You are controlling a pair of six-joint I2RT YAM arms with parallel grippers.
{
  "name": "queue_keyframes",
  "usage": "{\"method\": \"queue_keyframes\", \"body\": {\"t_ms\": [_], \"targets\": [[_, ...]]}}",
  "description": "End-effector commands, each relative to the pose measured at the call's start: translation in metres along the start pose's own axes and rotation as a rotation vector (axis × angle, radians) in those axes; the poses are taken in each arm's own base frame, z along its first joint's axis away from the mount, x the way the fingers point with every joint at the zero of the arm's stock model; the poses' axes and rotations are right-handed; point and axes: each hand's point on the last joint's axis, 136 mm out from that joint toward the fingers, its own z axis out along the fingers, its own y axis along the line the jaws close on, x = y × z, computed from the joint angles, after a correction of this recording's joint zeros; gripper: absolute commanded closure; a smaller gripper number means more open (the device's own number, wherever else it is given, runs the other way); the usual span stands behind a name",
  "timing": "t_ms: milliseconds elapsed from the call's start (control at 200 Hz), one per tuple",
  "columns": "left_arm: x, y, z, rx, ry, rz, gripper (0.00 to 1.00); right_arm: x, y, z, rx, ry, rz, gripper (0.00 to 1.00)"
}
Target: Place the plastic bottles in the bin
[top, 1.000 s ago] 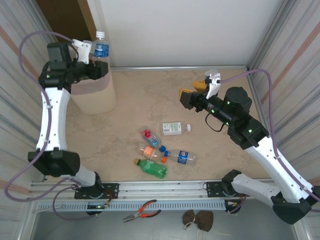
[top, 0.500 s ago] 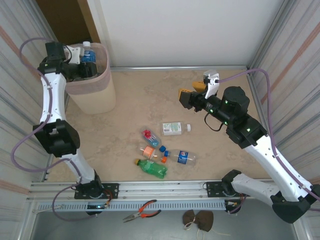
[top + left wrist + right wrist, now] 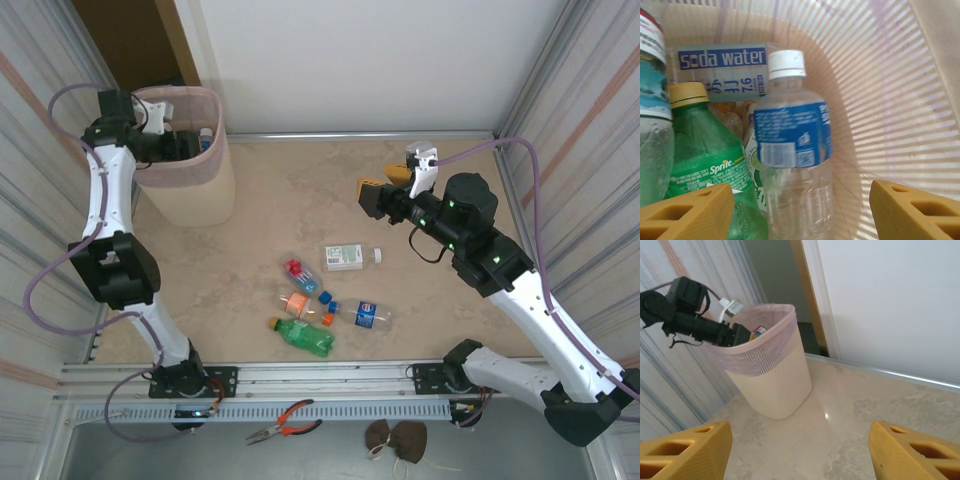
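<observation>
The beige bin (image 3: pixel 190 190) with its pink liner stands at the far left. My left gripper (image 3: pixel 186 142) reaches inside it, open. In the left wrist view a clear bottle with a blue label and white cap (image 3: pixel 792 145) lies between the yellow fingertips (image 3: pixel 687 212), touching neither, on top of a green Sprite bottle (image 3: pixel 705 165) and a soda water bottle (image 3: pixel 722 72). Several bottles lie on the floor: a clear one (image 3: pixel 350 257), a red-capped one (image 3: pixel 300 272), an orange one (image 3: pixel 297 303), a blue-labelled one (image 3: pixel 365 315) and a green one (image 3: pixel 305 337). My right gripper (image 3: pixel 385 180) hovers open above the floor, facing the bin (image 3: pixel 772 377).
Corrugated walls close in both sides and a white wall (image 3: pixel 350 60) stands behind. Pliers (image 3: pixel 285 420) and a brown cloth (image 3: pixel 395 437) lie below the rail at the near edge. Open floor (image 3: pixel 290 200) lies between the bin and the right gripper.
My left gripper came down from above the rim into the bin with the blue-labelled bottle and opened; the bottle now rests among the others. The right arm has not moved.
</observation>
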Motion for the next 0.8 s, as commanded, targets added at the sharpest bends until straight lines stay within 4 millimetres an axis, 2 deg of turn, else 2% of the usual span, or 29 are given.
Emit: {"method": "queue_keyframes", "body": {"t_ms": [0,210,436,621,797], "targets": [[-0.007,-0.017,-0.028,0.013,-0.043,0.023,0.28,-0.003,-0.001,-0.002,0.008,-0.014,-0.006,0.29],[-0.023,-0.038,-0.055,0.052,-0.125,0.057,0.28,0.003,-0.005,-0.002,0.023,0.001,0.001,0.29],[-0.036,-0.073,-0.088,0.135,-0.228,0.108,0.28,0.017,-0.012,0.001,0.052,0.038,0.048,0.29],[-0.037,-0.109,-0.11,0.215,-0.294,0.158,0.28,0.042,-0.026,0.002,0.122,0.097,0.16,0.28],[-0.026,-0.145,-0.116,0.293,-0.316,0.204,0.28,0.075,-0.047,-0.001,0.227,0.15,0.341,0.28]]}}
